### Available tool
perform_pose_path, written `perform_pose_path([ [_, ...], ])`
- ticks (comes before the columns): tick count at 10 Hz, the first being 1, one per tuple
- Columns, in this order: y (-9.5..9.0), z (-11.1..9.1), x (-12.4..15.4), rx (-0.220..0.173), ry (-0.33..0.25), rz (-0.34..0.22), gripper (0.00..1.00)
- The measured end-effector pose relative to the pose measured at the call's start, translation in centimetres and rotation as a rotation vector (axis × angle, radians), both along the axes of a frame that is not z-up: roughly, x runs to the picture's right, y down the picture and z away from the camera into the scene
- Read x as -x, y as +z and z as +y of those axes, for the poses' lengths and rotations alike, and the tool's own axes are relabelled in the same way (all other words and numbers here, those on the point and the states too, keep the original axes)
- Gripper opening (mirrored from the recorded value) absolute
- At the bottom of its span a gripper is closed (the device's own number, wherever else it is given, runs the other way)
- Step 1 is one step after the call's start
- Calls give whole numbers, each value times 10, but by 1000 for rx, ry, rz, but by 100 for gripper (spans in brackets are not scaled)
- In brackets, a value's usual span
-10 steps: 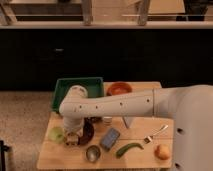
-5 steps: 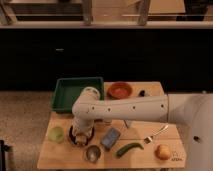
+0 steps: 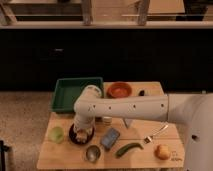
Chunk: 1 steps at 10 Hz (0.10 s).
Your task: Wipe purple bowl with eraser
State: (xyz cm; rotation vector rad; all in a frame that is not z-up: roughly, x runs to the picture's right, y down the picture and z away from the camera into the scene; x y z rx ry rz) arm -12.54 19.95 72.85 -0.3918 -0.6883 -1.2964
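We can see little of the gripper (image 3: 81,131): the white arm (image 3: 125,107) reaches across the worktop (image 3: 150,157) from the right edge and bends down over the purple bowl (image 3: 81,136), so its wrist covers most of the bowl and the gripper's tip. The gripper is shut, but we cannot tell whether it grips anything. A small pale tan piece, which we take for the eraser (image 3: 82,134), shows right under the gripper, over the bowl; we cannot make out contact. The purple bowl sits towards the front left corner, only its dark rim clear. A pale green round thing (image 3: 56,133) lies just beside it towards the left edge. A metal cup (image 3: 92,152) stands at the front edge, a blue-grey block (image 3: 111,138) beside it. The orange bowl (image 3: 119,90) and green tray (image 3: 75,94) sit along the back edge.
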Motion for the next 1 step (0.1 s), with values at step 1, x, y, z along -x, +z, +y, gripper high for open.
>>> perform_pose_path([
  [1, 2, -2, 4, -2, -6, -6, 4],
])
